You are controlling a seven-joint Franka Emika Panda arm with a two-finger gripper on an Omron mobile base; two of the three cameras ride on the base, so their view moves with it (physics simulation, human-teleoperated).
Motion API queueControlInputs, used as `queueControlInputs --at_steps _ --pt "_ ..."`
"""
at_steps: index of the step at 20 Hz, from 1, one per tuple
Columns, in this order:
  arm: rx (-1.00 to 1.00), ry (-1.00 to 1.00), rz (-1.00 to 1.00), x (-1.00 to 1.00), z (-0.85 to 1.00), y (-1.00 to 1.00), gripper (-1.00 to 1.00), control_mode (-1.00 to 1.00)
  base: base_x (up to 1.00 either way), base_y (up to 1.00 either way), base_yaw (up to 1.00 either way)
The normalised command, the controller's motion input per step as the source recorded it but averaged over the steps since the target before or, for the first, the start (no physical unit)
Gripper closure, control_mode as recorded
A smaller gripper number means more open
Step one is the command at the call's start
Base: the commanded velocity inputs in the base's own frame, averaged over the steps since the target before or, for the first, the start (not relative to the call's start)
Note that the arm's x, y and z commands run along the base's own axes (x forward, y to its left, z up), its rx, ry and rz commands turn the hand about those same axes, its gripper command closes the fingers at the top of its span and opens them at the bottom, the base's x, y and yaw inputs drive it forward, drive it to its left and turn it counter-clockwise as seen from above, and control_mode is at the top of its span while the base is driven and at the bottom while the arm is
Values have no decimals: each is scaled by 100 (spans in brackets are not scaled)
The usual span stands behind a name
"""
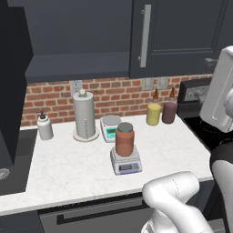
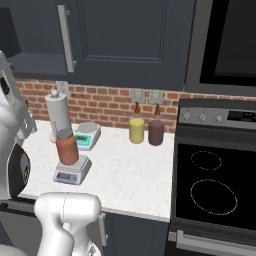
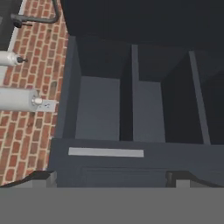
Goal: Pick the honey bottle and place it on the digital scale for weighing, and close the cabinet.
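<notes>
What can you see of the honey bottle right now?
The honey bottle is a reddish-brown cylindrical jar with a wide grey lid, looking like smooth plastic or glass. It stands upright on the platform of the low light-grey scale, about as wide as the platform, on the white counter in front of the paper towel roll. Only the scale touches it.

base views flank counter point(image 1: 82, 168), hand view close on cabinet point(image 3: 131, 113)
</notes>
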Motion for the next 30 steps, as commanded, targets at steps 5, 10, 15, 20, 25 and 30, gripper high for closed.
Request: queueControlInputs --at_steps 5,10,15,20,25,30 --pt "0 -11 4 -70 0 55 -100 -100 0 0 0" --pt "0 -3 2 -69 -14 91 -100 -100 0 0 0" --pt "0 -13 0 -36 -17 100 -100 -100 0 0 0" --pt "0 -9 0 -28 -2 100 -100 -100 0 0 0" --pt "0 -6 -1 -48 -7 100 -100 -100 0 0 0" --pt "0 -16 -9 -44 -5 100 -100 -100 0 0 0"
